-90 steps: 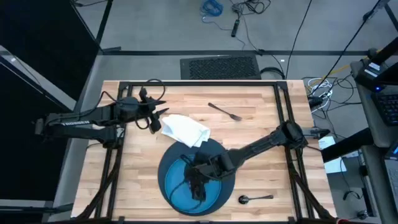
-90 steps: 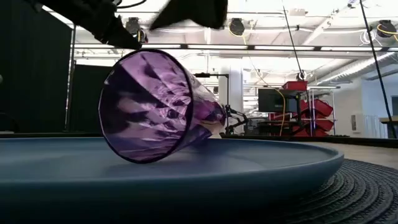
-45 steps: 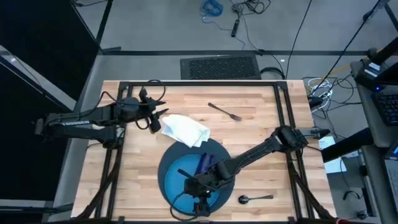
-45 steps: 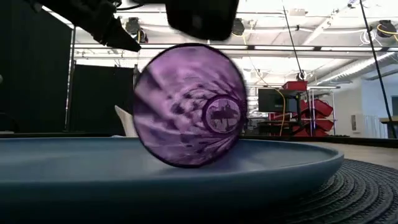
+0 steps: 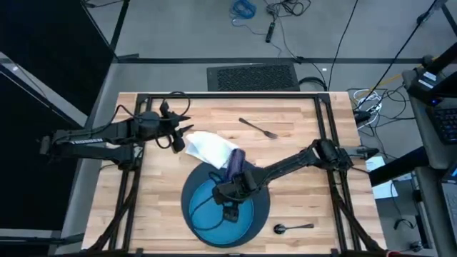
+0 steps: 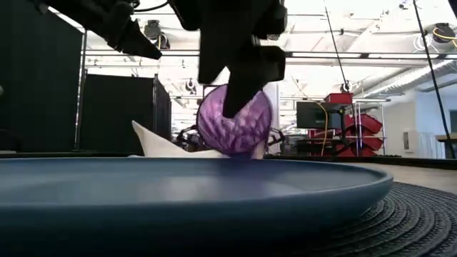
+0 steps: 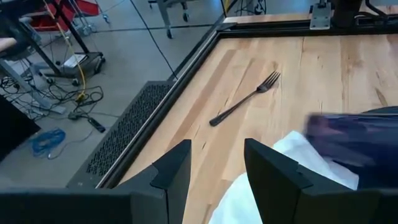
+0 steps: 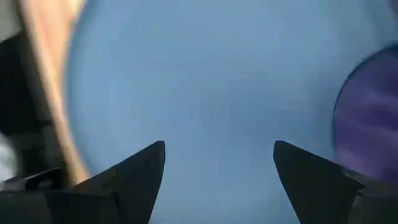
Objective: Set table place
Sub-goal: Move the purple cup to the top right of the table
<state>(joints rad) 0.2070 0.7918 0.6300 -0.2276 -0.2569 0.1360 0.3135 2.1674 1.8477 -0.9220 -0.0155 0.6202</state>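
Purple cup [image 5: 236, 160] on its side at far rim of blue plate [image 5: 207, 214], against napkin [image 5: 207, 148]. Right pincer [image 5: 228, 194] spread wide, empty, above plate. Advice: approach cup from side, clamp wall, upright it. Left pincer [image 5: 187, 128] parted, idle

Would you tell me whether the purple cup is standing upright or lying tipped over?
Tipped: the purple cup lies on its side against the white napkin.

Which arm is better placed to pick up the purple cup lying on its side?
Right. The right gripper, fingers open, hangs over the blue plate, close to the purple cup. The left gripper waits beyond the white napkin.
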